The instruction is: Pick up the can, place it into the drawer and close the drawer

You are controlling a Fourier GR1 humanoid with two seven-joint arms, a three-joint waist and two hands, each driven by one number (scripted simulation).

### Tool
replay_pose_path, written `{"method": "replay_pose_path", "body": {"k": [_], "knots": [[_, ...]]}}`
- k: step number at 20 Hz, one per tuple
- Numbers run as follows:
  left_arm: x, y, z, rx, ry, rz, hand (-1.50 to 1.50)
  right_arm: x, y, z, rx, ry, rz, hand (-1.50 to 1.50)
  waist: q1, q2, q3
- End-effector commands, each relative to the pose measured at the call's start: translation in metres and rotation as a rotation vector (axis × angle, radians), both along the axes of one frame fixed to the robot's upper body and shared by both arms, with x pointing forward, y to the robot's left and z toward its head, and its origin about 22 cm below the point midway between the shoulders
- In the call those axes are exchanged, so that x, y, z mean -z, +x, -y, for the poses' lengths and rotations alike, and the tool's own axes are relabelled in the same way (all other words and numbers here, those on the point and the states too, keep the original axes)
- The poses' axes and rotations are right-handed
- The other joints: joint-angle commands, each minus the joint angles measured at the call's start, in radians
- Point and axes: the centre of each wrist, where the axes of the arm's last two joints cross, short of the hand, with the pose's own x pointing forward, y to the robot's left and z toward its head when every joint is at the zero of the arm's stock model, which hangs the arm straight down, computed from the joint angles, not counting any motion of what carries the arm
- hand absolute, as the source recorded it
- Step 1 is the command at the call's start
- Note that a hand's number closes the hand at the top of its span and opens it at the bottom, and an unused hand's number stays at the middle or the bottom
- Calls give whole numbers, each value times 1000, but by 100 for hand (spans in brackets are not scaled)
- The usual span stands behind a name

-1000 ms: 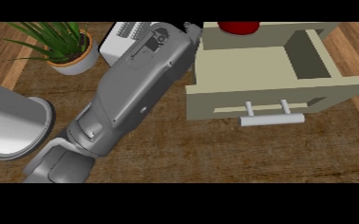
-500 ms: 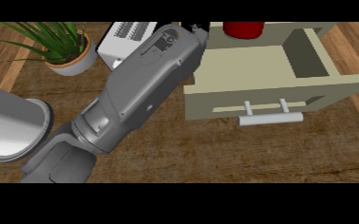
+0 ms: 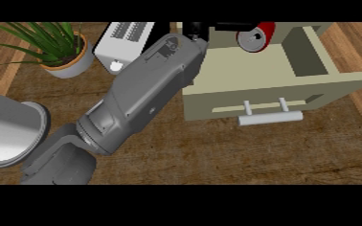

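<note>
Red can (image 3: pixel 256 37), round metal end showing, lies tilted at far edge of open beige drawer (image 3: pixel 240 74), w/ black fingers of left hand (image 3: pixel 212 27) curled onto it. Drawer boxy, pale bar handle (image 3: pixel 271 118) at front. Grey forearm crosses wood-grain surface (image 3: pixel 212 148). Far left: white ridged toaster (image 3: pixel 124 40), spiky potted plant (image 3: pixel 50 45); near left a shiny metal bowl (image 3: pixel 17 129).

The wooden counter (image 3: pixel 212 153) carries a beige drawer unit (image 3: pixel 233 84) with its drawer open. Left of the unit stands a white toaster (image 3: pixel 121 45), farther left a potted plant (image 3: pixel 60 52).
</note>
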Motion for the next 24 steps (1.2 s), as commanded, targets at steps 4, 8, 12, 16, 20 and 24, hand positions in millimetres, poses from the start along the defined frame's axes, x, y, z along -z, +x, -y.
{"method": "replay_pose_path", "body": {"k": [4,8,12,16,20,24], "knots": [[14,-2,-1,-74,16,-1,-150,-8,2,-4,-1,2,2,-150,-6,1,-1],[11,-2,2,-60,23,-10,-150,0,-4,5,-3,-17,-2,-150,3,-3,0],[10,2,-1,-54,10,2,-150,-11,-1,5,0,5,1,-150,7,-2,-1],[14,0,-1,-86,-6,12,-150,-14,5,-10,-4,-48,65,-150,-12,5,0],[9,-1,1,-85,-52,10,-150,-43,2,-10,10,-336,135,-150,-9,5,-1],[-6,0,7,-56,-58,62,-150,-45,17,-16,-63,-398,208,-150,13,5,0]]}}
